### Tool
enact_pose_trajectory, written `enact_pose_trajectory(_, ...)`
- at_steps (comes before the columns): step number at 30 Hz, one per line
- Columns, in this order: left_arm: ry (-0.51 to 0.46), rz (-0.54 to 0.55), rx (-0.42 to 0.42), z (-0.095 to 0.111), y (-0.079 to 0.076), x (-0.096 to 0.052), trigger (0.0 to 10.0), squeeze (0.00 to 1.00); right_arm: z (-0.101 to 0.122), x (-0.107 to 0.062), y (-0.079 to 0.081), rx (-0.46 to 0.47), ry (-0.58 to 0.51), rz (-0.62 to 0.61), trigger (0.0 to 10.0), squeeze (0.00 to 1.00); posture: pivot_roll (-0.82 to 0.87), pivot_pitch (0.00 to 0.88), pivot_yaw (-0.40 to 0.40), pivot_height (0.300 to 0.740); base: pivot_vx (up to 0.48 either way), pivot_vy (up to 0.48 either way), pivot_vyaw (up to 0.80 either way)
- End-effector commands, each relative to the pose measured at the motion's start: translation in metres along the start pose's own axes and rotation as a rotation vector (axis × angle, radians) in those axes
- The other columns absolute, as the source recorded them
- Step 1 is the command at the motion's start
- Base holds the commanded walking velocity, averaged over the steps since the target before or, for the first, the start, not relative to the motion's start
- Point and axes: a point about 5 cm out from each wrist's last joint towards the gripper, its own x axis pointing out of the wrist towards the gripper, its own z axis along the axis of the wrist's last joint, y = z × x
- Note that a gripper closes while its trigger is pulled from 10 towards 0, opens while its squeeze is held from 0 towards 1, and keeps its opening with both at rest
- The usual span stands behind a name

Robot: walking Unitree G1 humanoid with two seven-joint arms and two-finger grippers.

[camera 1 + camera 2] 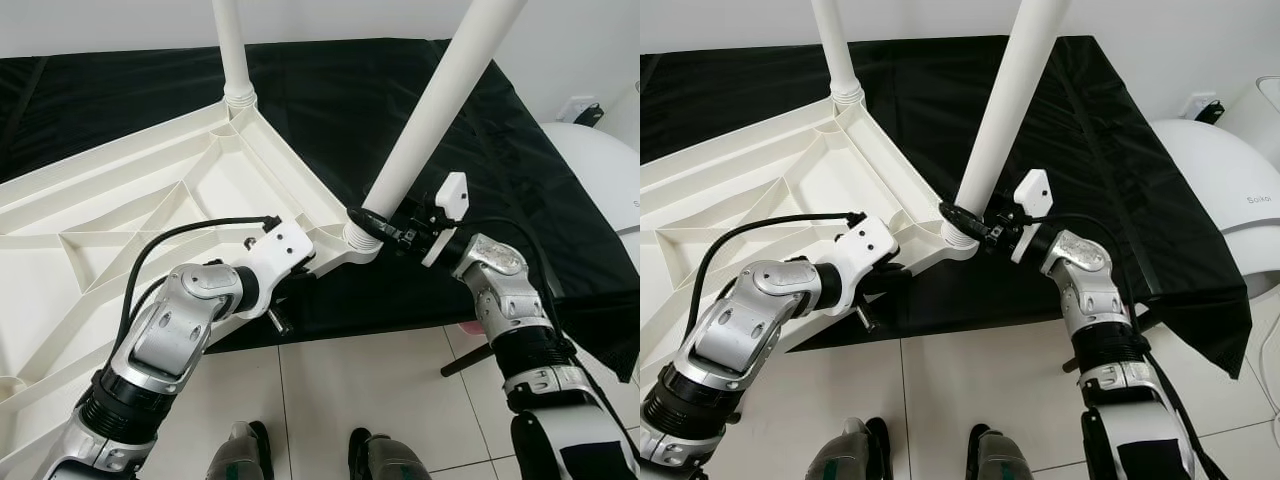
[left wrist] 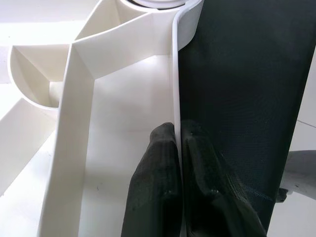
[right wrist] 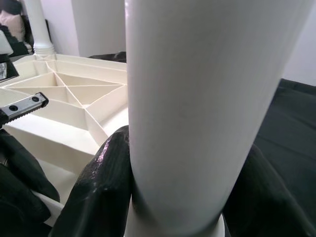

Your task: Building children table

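The right gripper (image 1: pixel 375 222) is closed around the base of a white table leg (image 1: pixel 440 100), its black fingers (image 3: pixel 101 187) pressing on both sides of the tube just above the corner socket. The left gripper (image 2: pixel 178 148) is pinched narrow on the thin rim of the upturned white tabletop (image 1: pixel 150 200), one finger on each side. The tabletop lies ribbed side up on a black cloth (image 1: pixel 330 90), its near corner lying over the cloth. A second leg (image 1: pixel 232 50) stands upright at the far corner, while the held leg leans.

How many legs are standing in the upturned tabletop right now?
2. One leg stands at the far corner of the tabletop. The other leg, leaning, is at the near corner, held by the right gripper. Other corners are out of frame, so more may be hidden.
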Motion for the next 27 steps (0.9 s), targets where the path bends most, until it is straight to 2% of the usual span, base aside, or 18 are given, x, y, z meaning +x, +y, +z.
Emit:
enact_pose_trajectory(1,-0.021,0.074,0.012,0.006,0.004,-0.003,10.0,0.0,-0.004,0.005,0.008,-0.004,0.034,0.076,10.0,0.0,-0.05,0.202,-0.025,0.74,0.0,0.0,0.0)
enact_pose_trajectory(13,-0.019,0.077,0.008,0.006,0.004,-0.005,10.0,0.0,-0.007,0.004,0.012,-0.004,0.045,0.092,10.0,0.0,-0.05,0.209,-0.024,0.74,0.0,0.0,0.0)
enact_pose_trajectory(27,-0.019,0.071,0.01,0.007,0.004,-0.005,10.0,0.0,-0.016,-0.006,0.009,0.009,0.083,0.044,10.0,0.0,-0.06,0.215,-0.015,0.74,0.0,0.0,0.0)
